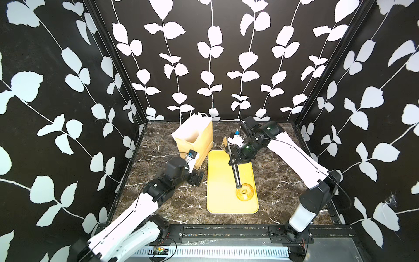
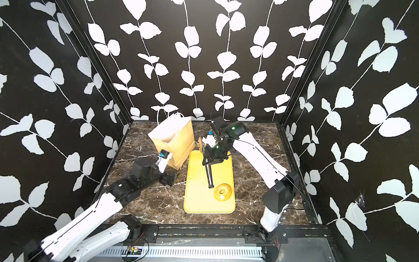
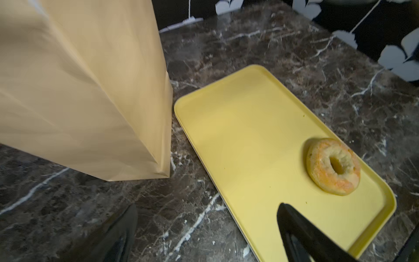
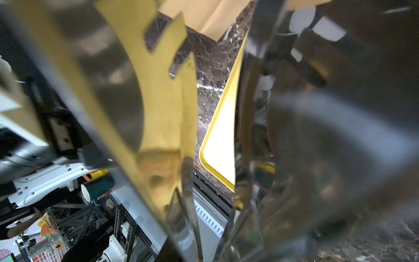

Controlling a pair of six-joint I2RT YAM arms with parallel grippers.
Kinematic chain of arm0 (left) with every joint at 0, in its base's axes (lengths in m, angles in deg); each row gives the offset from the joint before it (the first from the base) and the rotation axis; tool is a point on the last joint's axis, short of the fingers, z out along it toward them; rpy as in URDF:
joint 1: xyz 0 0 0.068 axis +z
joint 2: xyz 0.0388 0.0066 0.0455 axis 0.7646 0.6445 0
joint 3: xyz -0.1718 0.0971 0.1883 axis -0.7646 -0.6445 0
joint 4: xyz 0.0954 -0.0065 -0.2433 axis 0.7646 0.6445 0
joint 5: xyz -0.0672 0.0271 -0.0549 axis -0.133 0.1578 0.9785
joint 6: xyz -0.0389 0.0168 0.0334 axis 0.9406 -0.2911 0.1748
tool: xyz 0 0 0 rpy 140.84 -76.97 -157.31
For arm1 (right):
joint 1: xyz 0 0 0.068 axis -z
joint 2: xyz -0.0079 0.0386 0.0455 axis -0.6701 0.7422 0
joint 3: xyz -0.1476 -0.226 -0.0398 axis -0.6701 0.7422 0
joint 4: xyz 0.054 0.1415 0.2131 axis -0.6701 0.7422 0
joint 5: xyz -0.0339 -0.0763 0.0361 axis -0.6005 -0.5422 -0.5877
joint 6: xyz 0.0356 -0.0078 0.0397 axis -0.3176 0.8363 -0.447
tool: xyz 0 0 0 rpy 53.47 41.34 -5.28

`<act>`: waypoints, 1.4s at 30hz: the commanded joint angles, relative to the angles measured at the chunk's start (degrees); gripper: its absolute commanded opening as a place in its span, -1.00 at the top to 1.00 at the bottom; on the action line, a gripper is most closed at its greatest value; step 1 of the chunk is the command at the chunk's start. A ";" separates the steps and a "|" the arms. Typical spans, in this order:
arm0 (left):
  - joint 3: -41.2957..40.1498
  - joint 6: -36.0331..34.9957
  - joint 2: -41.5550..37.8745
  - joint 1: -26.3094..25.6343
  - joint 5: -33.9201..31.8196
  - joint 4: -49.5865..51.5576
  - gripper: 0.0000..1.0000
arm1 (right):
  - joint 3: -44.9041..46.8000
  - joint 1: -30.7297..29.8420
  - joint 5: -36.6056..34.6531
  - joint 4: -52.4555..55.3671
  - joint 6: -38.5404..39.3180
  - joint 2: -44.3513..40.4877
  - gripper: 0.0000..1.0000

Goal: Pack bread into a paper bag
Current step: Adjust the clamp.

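1 bagel (image 1: 244, 192) is seen on the yellow tray (image 1: 217, 192), near its front right corner. The paper bag (image 1: 199, 140) is stood upright on the table (image 1: 272, 177), just beside the tray's far left corner. Metal tongs (image 1: 235, 177) are clamped in the right claw (image 1: 234, 158). The left claw (image 3: 207, 206) is spread wide and holds nothing.

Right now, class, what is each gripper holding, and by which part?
The right gripper grips the metal tongs around mid-length, across both arms. The left gripper is open and holds nothing.
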 commanded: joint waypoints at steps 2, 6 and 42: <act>4.40 2.50 5.83 -5.91 1.37 -1.11 -0.97 | -2.71 0.04 0.71 -7.07 -3.74 0.68 0.50; 7.03 2.41 9.85 -8.48 2.19 -3.09 -0.97 | -2.37 0.13 -0.67 -8.83 -4.56 0.86 0.50; 20.02 -0.56 22.70 -19.17 2.33 -9.03 -0.97 | 8.27 1.00 1.70 -20.82 -9.35 -1.34 0.33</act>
